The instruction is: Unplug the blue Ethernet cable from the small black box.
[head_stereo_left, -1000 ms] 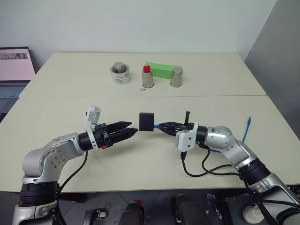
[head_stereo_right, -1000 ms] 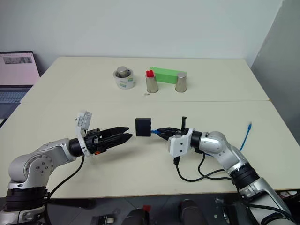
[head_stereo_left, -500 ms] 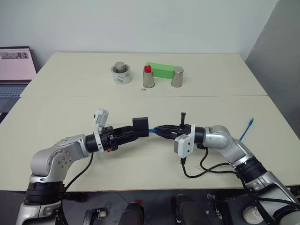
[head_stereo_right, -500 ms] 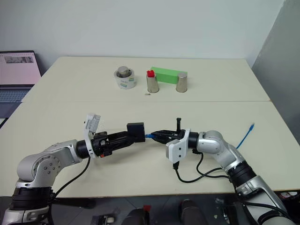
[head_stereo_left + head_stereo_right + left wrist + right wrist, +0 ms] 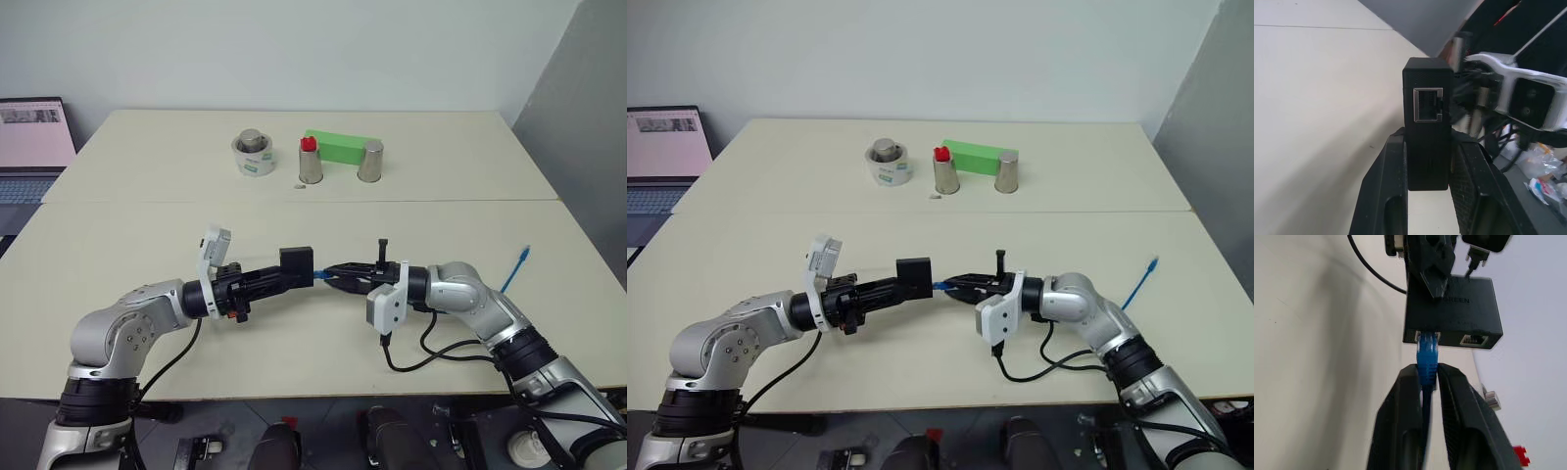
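Claws meet over the middle of the near worktop [image 5: 118, 235], held above it. Head views: left claw [image 5: 286, 275], spread and short of the small black box [image 5: 296, 263] a second ago, is now pressed shut on the box from its left side. Right claw [image 5: 338, 276], which alone carried box and plug then, now pinches the blue Ethernet cable [image 5: 321, 277] just behind its plug. Plug still seated, so judged: box is braced by one arm, cable by the other, and the pull apart is the step left. Far end of the cable [image 5: 516, 266] lies near the right edge of the worktop. Along the far half stand a tape roll [image 5: 253, 155], two metal cylinders [image 5: 311, 165] and a green block [image 5: 338, 146].

Left wrist view: matte black box [image 5: 1428, 122], squared edges, clamped between two black fingers [image 5: 1382, 196]; a metal-rimmed port faces the camera, empty.

Right wrist view: translucent blue plug [image 5: 1427, 357] sits in one of two side ports on the box [image 5: 1452, 313]; ridged black fingers [image 5: 1400, 426] close on the cord behind it. Box face carries faint lettering.
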Tool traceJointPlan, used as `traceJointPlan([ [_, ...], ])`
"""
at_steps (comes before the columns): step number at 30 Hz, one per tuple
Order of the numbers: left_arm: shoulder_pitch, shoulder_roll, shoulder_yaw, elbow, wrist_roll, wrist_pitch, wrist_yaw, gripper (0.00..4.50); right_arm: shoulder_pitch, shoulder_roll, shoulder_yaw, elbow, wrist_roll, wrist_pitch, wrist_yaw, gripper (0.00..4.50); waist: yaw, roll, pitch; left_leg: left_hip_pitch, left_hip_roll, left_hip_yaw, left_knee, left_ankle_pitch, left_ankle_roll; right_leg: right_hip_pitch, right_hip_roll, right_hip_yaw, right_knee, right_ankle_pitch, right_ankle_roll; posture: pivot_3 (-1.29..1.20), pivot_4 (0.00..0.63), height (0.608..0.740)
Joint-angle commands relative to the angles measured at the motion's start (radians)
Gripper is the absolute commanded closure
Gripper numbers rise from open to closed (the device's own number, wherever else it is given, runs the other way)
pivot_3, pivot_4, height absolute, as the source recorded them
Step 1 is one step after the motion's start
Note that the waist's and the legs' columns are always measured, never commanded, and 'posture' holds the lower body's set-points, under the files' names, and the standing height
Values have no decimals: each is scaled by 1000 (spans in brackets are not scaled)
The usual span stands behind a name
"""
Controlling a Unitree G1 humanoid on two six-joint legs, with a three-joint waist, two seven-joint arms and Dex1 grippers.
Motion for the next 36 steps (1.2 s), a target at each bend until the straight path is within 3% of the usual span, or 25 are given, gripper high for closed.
traceJointPlan([
  [1, -4, 2, -9, -14, 31, -62, -30, 3718, -1, -32, -5, -72, 116, 71, 101, 2843, 1, 0, 0, 0, 0, 0, 0, 0, 0, 0, 0, 0, 0, 0, 0, 0, 150, 740],
  [6, 5, 3, -31, -7, 44, -113, -99, 3718, 94, -77, -67, -353, 497, 619, 219, 1866, 7, 0, 0, 0, 0, -1, 0, 0, 0, 1, -1, 0, 0, 0, -1, 0, 150, 740],
  [10, -2, 1, -40, 7, 51, -153, -157, 3719, 127, -110, -120, -508, 745, 1024, 221, 1798, 9, 0, 0, 0, 0, -1, 0, 0, 0, 0, -1, -1, 0, 0, -1, 0, 150, 740],
  [15, -14, -6, -53, 19, 58, -192, -218, 3719, 116, -82, -170, -556, 922, 1351, 162, 1798, 7, 0, 0, 0, 0, -1, 1, 0, 0, 1, 0, -1, 0, -1, -1, 0, 150, 740],
  [22, -8, -25, -66, 10, 72, -230, -237, 3719, 63, -12, -220, -503, 970, 1496, 141, 1798, 4, 0, 0, -1, 0, -1, 0, 0, 0, 0, 0, -1, -1, 0, 0, 0, 150, 740],
  [36, 3, -37, -67, -2, 84, -253, -227, 3719, 16, 5, -216, -440, 940, 1600, 217, 1798, 2, 0, 0, -2, 0, -2, 0, 0, 0, -1, 0, -2, -1, -1, 0, 0, 150, 740],
])
